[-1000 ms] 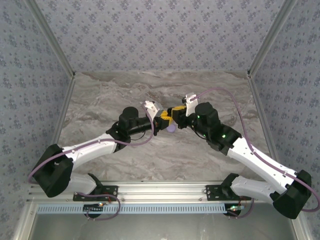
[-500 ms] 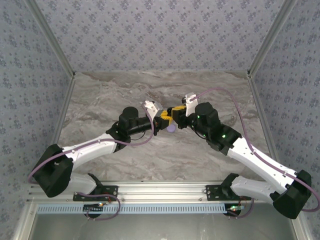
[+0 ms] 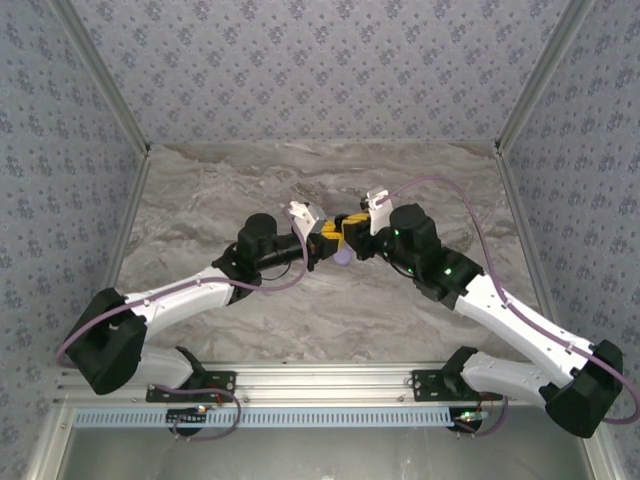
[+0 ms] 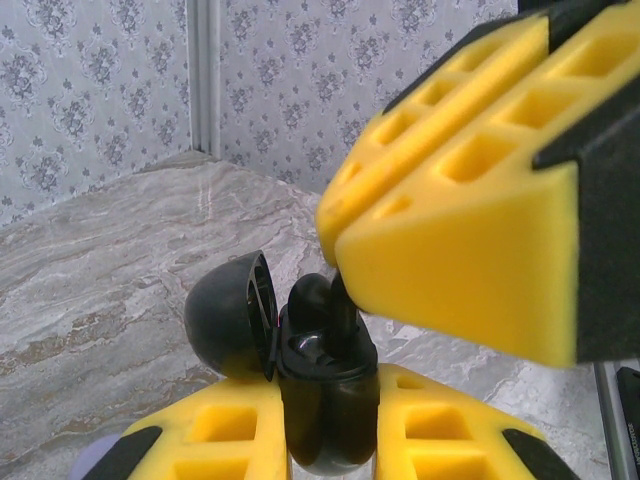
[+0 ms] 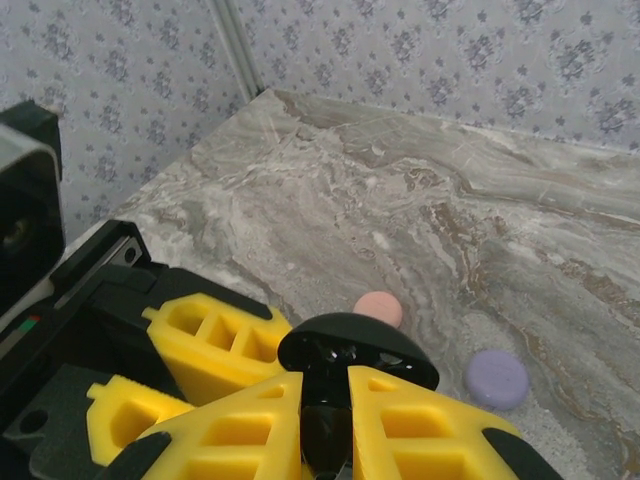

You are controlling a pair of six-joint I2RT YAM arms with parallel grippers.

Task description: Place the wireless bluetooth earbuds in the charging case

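White-shelled arms [image 3: 190, 290] with black joints, looping purple cables [image 3: 432, 180] and yellow honeycombed fingers [image 5: 410, 420]

Yellow pads [image 4: 225, 430] of left gripper [image 4: 325, 430] half-bury charging case [image 4: 322, 395]
Its lower body shows between them, ending just above the bottom edge; the black earbud [image 4: 312, 298] loses its stem behind the right gripper's [image 4: 338, 235] blurred, edge-cropped fingers [image 4: 470, 250]. Overhead, both are too small to make out.

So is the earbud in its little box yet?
Nearly. Done: the charging case is open, clamped in the left gripper. In hand: the right gripper holds a black earbud at the case's mouth, apparently not fully seated. Left: press it in and let go.
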